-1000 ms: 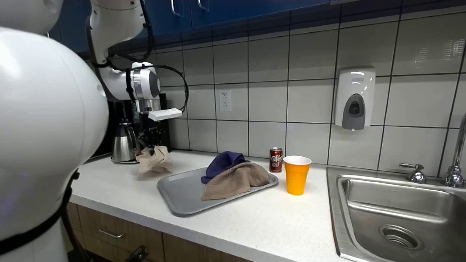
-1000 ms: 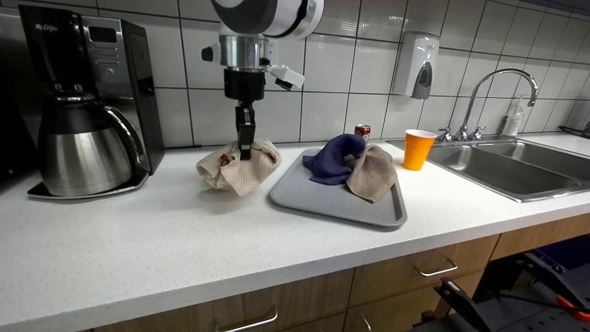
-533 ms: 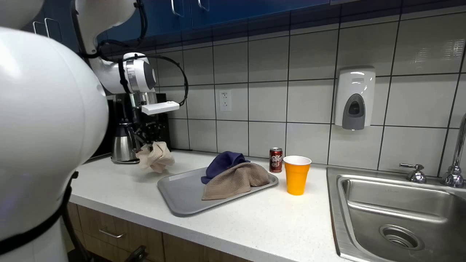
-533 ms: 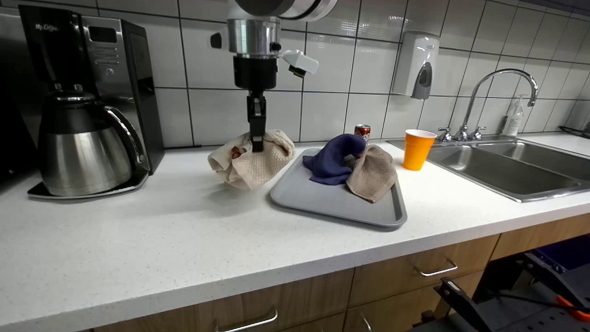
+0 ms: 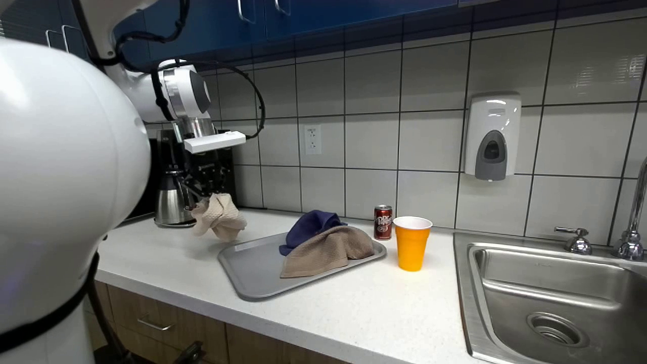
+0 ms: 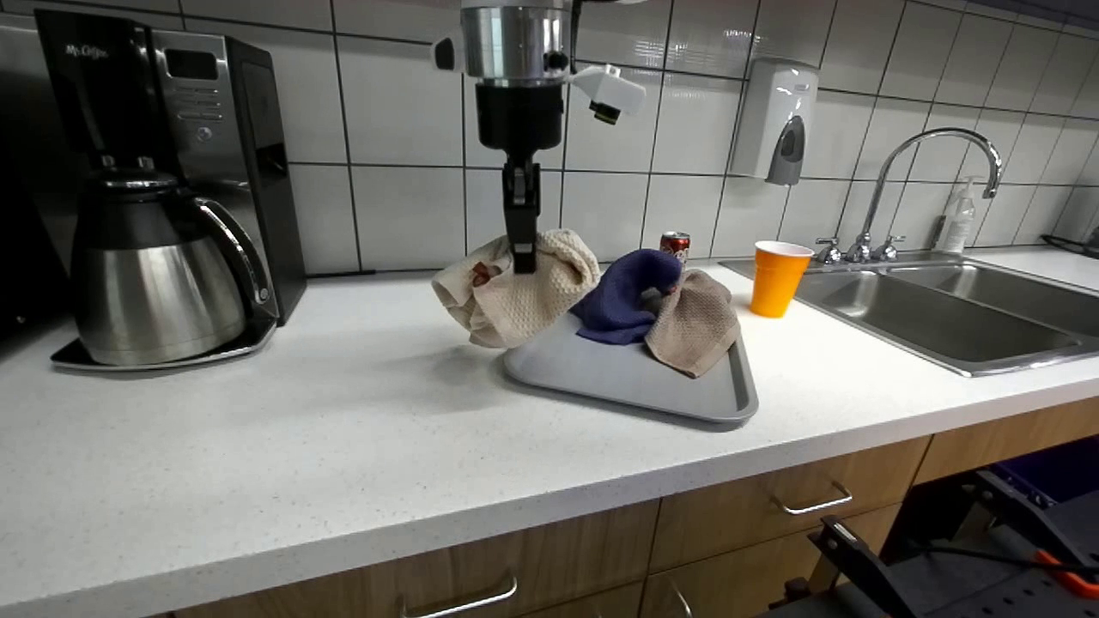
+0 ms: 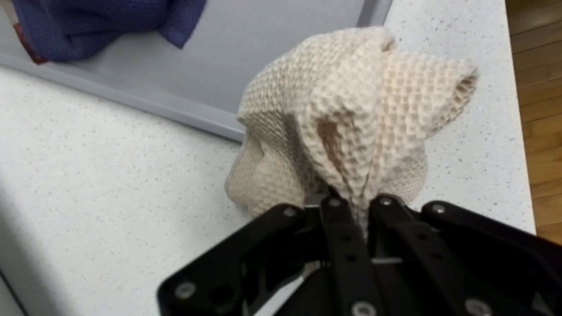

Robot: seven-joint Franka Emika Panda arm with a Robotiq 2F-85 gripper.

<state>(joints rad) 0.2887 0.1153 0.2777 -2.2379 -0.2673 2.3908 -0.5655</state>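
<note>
My gripper (image 7: pixel 361 206) is shut on a bunched cream waffle-weave cloth (image 7: pixel 351 96). The cloth (image 6: pixel 541 296) hangs from the fingertips above the counter, beside the grey tray (image 6: pixel 618 378). In an exterior view it overlaps the tray's back left corner. The gripper (image 6: pixel 523 257) points straight down. A dark blue cloth (image 6: pixel 622 305) and a brown cloth (image 6: pixel 697 326) lie heaped together on the tray. In the wrist view the blue cloth (image 7: pixel 101 26) shows at the top left; the brown cloth is out of view there.
A coffee maker with a steel carafe (image 6: pixel 163 296) stands at the counter's far end. A red soda can (image 5: pixel 382 222) and an orange cup (image 5: pixel 412 247) stand beyond the tray. A steel sink (image 5: pixel 536 298) follows. A tiled wall with a soap dispenser (image 5: pixel 493 136) backs the counter.
My gripper has risen and moved with the cream cloth away from the coffee maker, toward the tray. The tray and the cloths on it have stayed in place.
</note>
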